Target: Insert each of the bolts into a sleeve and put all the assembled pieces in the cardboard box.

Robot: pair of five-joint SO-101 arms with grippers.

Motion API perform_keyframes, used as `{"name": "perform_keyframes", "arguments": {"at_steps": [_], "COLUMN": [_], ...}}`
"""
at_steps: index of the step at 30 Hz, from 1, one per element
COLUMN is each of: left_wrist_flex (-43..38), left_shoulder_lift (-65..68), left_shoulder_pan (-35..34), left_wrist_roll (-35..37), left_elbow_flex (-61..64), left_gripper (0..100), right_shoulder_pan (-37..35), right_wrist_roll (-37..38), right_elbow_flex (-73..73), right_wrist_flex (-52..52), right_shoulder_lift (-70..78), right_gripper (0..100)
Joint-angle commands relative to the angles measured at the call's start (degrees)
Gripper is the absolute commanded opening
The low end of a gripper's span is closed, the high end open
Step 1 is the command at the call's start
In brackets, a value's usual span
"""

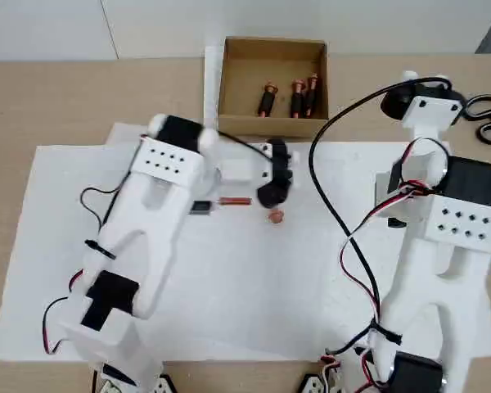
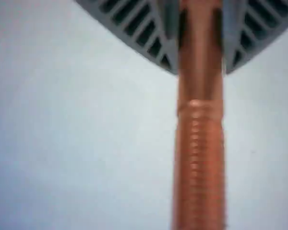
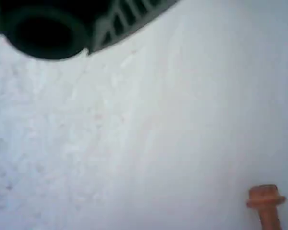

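Insertion step in hand; left pincer (image 2: 200, 57) closed tight on a copper bolt (image 1: 233, 201), held level over the white sheet (image 1: 254, 278), just short of the cardboard box (image 1: 272, 124); next move, by my judgement, calls for aligning its threaded end with a sleeve.

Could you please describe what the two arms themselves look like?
Both the left arm and right arm are chunky white plastic with black motor blocks, hole-dotted plates, and red and black cables. The left tool has ribbed grey fingers.
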Motion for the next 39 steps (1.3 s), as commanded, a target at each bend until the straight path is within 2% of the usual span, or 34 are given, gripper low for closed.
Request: {"name": "perform_keyframes", "arguments": {"at_steps": [1,4,8,12,17,23,28,30,32,36,39], "left_wrist_flex": [1.14,1.14,1.14,1.14,1.14,1.14,1.14,1.14,1.14,1.23,1.32], "left_shoulder_lift": [2.29,5.71,10.02,13.98,19.87,24.35,24.53,24.53,24.53,24.53,24.53], "left_shoulder_pan": [-2.90,-4.31,-4.66,-4.57,-5.19,-6.15,-7.03,-7.12,-7.12,-7.47,-7.74], "left_wrist_roll": [-11.34,-18.11,-19.52,-19.52,-19.25,-19.08,-12.40,-5.10,7.38,45.10,67.60], "left_elbow_flex": [-2.33,-2.42,-2.51,-4.97,-13.32,-19.21,-25.01,-28.97,-33.98,-43.65,-45.85], "left_gripper": [1,1,1,1,8,9,9,8,8,8,8], "right_shoulder_pan": [0.75,0.75,0.75,0.48,0.40,0.40,0.40,0.40,0.40,0.40,0.31], "right_wrist_roll": [0.53,0.26,0.35,0.62,0.62,0.35,0.26,0.26,0.26,0.53,0.62], "right_elbow_flex": [-0.44,-0.44,-0.44,-0.44,-0.53,-0.53,-0.53,-0.53,-0.53,-0.62,-0.62], "right_wrist_flex": [-0.57,-0.57,-0.57,-0.57,-0.57,-0.48,-0.40,-0.40,-0.57,-0.66,-0.92], "right_shoulder_lift": [-2.07,-2.07,-2.07,-2.07,-2.07,-2.07,-2.07,-2.07,-2.07,-2.07,-2.07], "right_gripper": [0.3,0.3,0.3,0.3,0.3,0.3,0.3,0.3,0.3,0.3,0.3]}}
